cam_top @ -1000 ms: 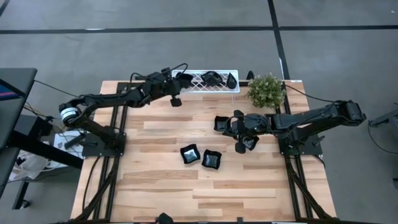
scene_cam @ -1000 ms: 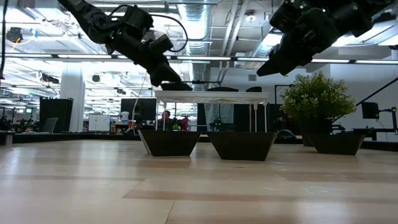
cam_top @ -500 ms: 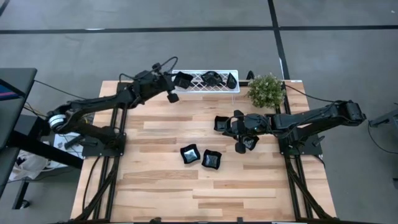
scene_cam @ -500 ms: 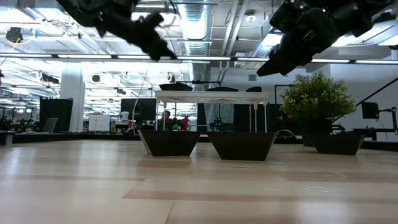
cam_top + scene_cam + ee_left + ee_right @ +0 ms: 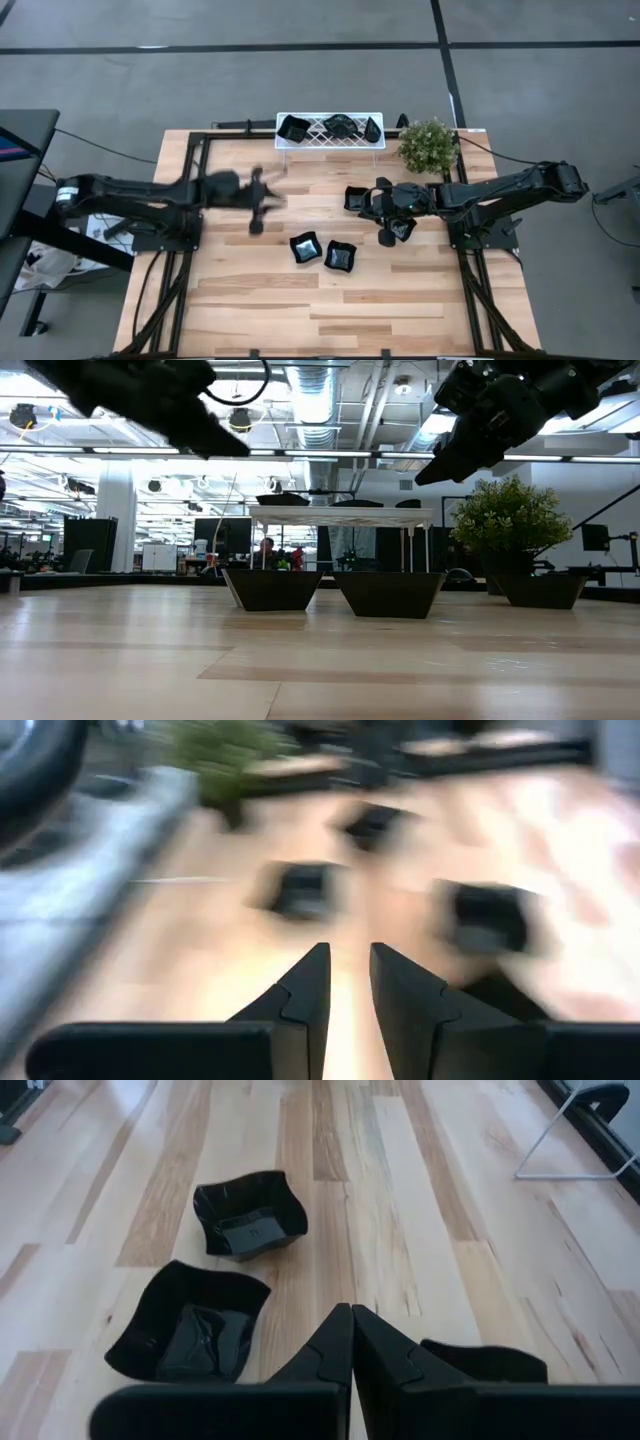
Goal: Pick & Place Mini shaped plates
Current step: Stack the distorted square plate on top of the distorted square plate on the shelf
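On the far edge of the table we have the white rack [image 5: 330,130], three mini shaped plates [image 5: 294,127] already lying on top of it, so it looks like the drop-off place. Four more plates lie loose on the wood: two side by side mid-table [image 5: 306,246], one [image 5: 356,198] just beside our right gripper [image 5: 385,236], and one under it. Our left gripper [image 5: 252,224] is empty, its fingers [image 5: 303,990] a narrow gap apart, and it hangs over bare wood left of the middle pair (we judge it is heading for one of them). The right gripper is closed tight on nothing, parked above the plates near the potted plant [image 5: 428,145], out of the left arm's way.
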